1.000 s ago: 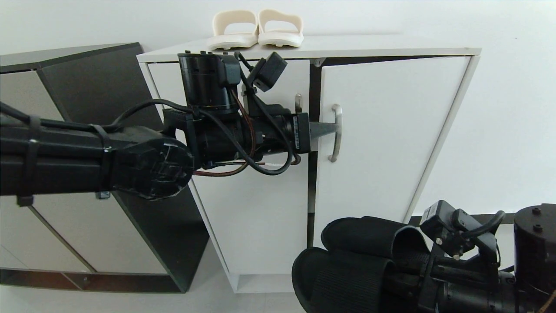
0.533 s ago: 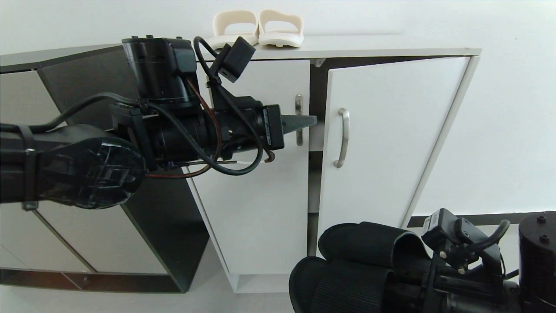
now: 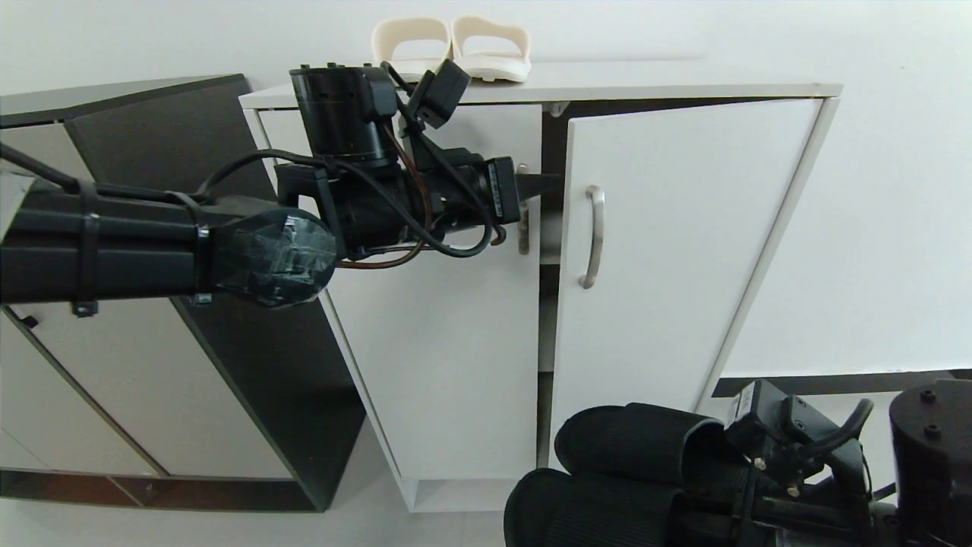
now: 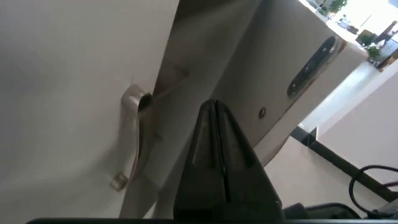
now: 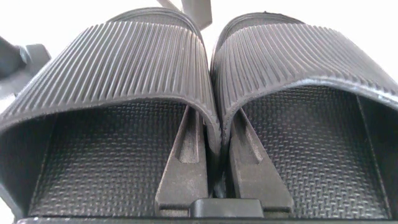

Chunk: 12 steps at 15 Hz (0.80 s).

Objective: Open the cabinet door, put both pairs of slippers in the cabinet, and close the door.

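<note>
Off the right door's handle came the left gripper, climbing to poke its tip into the dark gap between the doors, and the right door had swung a touch ajar. That claw was clenched on nothing, fingers pressed flat together in its wrist view. Down low in front of the white cabinet, the right gripper pinched the black slippers by their two adjoining strap walls, one finger inside each. They looked light and soft, ribbed enough not to slip. The cream slippers sat on the cabinet top, smooth and stiffer by the look of them, probably best taken by that same inner-strap pinch. Count: two pairs, four slippers; two doors, two bar handles. The door likely swings easily from its free edge.
</note>
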Motion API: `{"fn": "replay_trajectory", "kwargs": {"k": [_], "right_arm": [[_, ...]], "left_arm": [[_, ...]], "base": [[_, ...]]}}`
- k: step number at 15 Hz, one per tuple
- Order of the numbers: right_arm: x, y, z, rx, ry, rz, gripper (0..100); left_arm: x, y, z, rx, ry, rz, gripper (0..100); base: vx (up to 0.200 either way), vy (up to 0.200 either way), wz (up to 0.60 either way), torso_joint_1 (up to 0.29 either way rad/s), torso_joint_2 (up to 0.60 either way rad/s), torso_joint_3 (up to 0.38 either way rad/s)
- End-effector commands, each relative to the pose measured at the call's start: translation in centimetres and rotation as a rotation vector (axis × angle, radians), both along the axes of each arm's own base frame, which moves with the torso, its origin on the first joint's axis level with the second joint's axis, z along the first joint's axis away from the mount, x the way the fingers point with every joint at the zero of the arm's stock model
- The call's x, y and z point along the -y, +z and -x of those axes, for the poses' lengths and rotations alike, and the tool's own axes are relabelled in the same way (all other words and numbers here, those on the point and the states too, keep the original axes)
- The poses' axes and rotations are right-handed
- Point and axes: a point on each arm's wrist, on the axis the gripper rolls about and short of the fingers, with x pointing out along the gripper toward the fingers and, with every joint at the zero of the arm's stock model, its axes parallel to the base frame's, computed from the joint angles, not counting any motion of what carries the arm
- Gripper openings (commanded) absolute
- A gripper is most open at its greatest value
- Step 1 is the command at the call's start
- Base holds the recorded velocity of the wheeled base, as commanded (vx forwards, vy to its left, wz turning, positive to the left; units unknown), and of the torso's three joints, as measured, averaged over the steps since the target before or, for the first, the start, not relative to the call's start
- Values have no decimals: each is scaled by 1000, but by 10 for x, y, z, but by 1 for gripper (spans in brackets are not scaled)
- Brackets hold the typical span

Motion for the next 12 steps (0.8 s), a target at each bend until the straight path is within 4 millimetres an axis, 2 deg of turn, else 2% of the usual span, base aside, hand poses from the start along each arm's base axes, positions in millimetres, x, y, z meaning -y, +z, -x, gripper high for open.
{"fn": "replay_trajectory", "kwargs": {"k": [1, 3, 5, 6, 8, 9, 12], "right_arm": [[-3, -1, 0, -6, 9, 6, 0], [-6, -2, 3, -8, 27, 8, 0], [-10, -3, 6, -15, 50, 12, 0], [-11, -4, 10, -21, 67, 21, 0], [-14, -5, 16, -24, 98, 23, 0], [-14, -4, 18, -23, 105, 22, 0], [-15, -2, 20, -15, 113, 15, 0]], "left_arm": [[10, -10, -6, -23, -15, -7, 0], [15, -8, -3, -19, -29, -3, 0], [22, -7, 3, -18, -50, -2, 0], [31, -7, 15, -22, -82, -5, 0], [51, -1, 53, -13, -136, -3, 0], [59, 2, 63, -4, -148, 7, 0], [62, 3, 67, 4, -138, 14, 0]], "base": [[0, 0, 0, 0, 0, 0], [0, 0, 0, 0, 0, 0], [-200, 0, 0, 5, 2, 7], [-200, 0, 0, 12, 2, 7], [-200, 0, 0, -2, 5, 7], [-200, 0, 0, 2, -7, 7], [-200, 0, 0, 1, 1, 2]]}}
